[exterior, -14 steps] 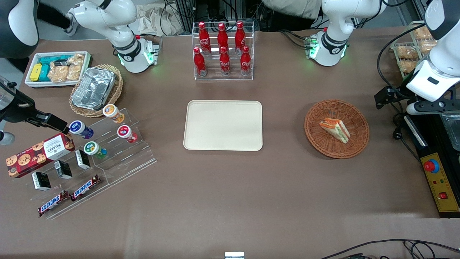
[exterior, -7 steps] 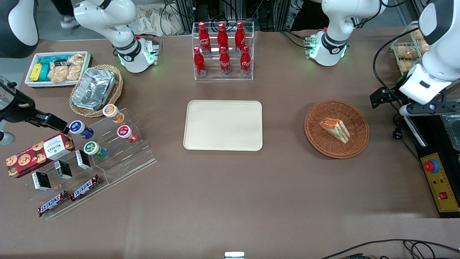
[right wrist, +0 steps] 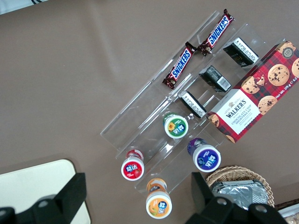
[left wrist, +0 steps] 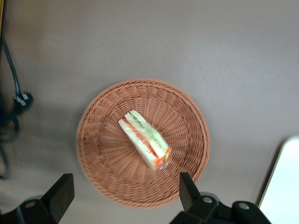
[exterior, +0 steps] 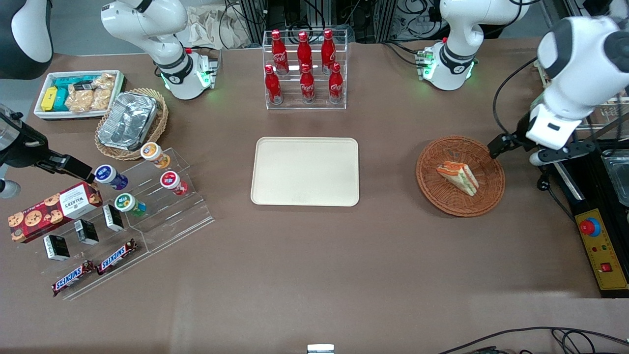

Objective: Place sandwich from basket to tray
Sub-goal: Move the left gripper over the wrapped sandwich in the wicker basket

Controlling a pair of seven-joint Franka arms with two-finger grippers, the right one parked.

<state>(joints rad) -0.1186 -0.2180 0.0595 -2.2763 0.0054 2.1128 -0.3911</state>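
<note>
Fingers (left wrist: 63, 193) on the left arm stand wide apart and hold nothing. They hang well above the basket (exterior: 427, 187), over its edge toward the working arm's end of the tabletop (exterior: 314, 255). In the wrist view they frame the rim of the basket, not the food.

The sandwich (exterior: 458, 177) lies on its side about in the middle of the basket, with its filling stripes showing along one long face. It is touching the weave and nothing else. The tray (exterior: 304, 171) sits flat and bare toward the parked arm's end, well apart from the basket, with open tabletop between them.

My judgement is that this is the approach step: the arm is lining up over the basket and no grasp has begun, so the task is barely started.

The next move calls for bringing the fingers over the wedge itself and turning the wrist so that they close across the two bread faces (the short way through, not along the length). After that comes a straight descent into the shallow bowl.

The wedge looks soft, so a gentle close seems wise. The basket rim is low, but it could still catch a finger if the descent is off-centre. A clean lift is needed before any sideways travel to the tray.
</note>
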